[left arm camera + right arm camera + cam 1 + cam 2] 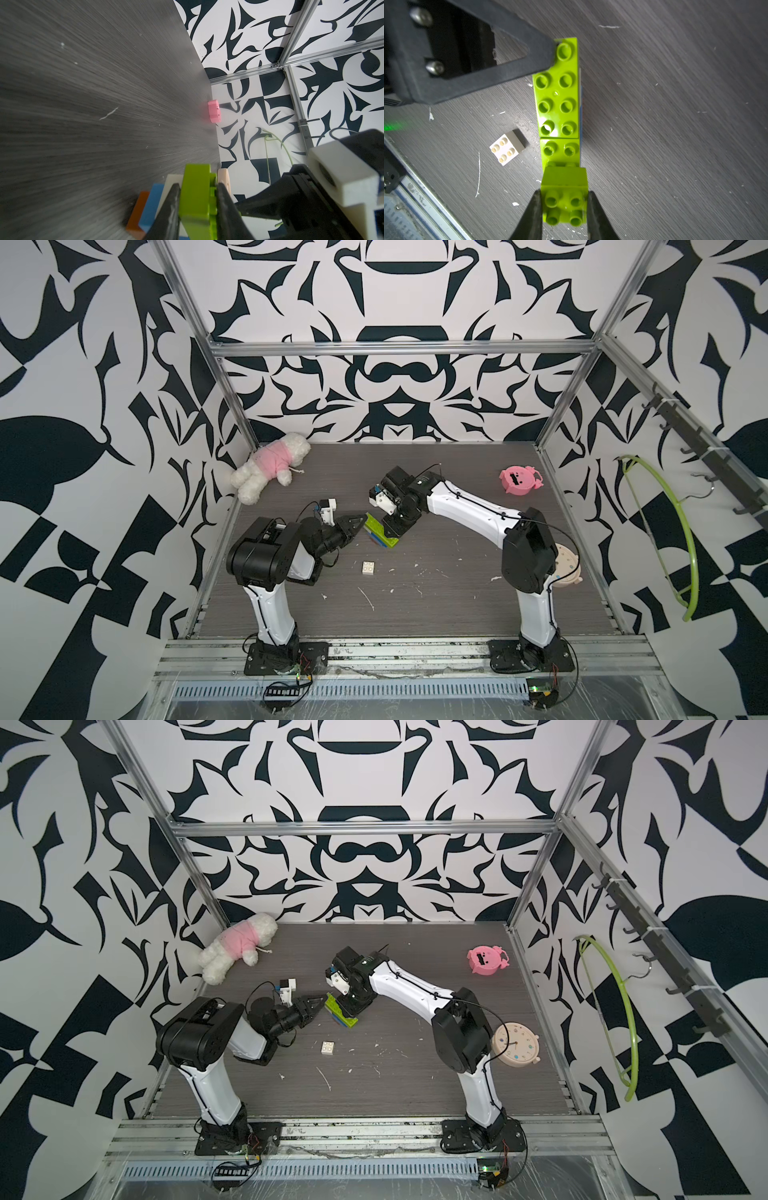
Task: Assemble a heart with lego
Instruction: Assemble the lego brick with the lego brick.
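The heart (379, 533) (338, 1011) is a stepped stack of lego near the table's middle, with orange (138, 216), blue (151, 203) and white (171, 182) layers under lime-green ones. My left gripper (363, 522) (198, 187) is shut on one end of the long lime-green top brick (557, 89). At the stack's other end, my right gripper (392, 531) (563, 207) is shut on a small lime-green brick (563, 197), over a lower green brick (560, 149). Whether it is pressed down I cannot tell. A loose white square brick (368, 568) (507, 148) lies nearer the front.
A pink-and-white plush toy (270, 466) lies at the back left. A pink pig-faced toy (519, 480) stands at the back right. A beige clock (515, 1044) lies behind the right arm. A green hanger (665, 531) hangs on the right wall.
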### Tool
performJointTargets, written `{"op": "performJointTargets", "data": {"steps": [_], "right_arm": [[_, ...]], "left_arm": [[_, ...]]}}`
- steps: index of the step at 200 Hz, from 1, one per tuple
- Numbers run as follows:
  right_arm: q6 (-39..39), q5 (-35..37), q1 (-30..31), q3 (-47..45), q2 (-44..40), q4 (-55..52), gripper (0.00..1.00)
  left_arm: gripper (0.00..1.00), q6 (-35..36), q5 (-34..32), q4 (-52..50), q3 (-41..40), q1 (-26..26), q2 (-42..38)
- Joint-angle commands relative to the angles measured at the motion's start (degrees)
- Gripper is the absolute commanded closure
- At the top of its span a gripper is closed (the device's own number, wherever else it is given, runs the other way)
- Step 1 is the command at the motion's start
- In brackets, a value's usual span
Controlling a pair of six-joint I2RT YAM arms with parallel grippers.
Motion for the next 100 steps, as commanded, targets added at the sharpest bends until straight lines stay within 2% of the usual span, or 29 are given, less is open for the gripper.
{"op": "performJointTargets", "data": {"steps": [1, 100], "right_arm": [[0.0, -0.5, 0.8, 2.2, 0.6, -1.2, 0.76], [0.1, 4.4, 1.4, 1.8, 3.1, -3.0, 0.76]], "left_arm": [[0.76, 1.6, -0.1, -2.9, -1.2, 0.2, 1.7], [0.76, 1.6, 0.1, -2.7, -1.3, 0.5, 1.8]]}}
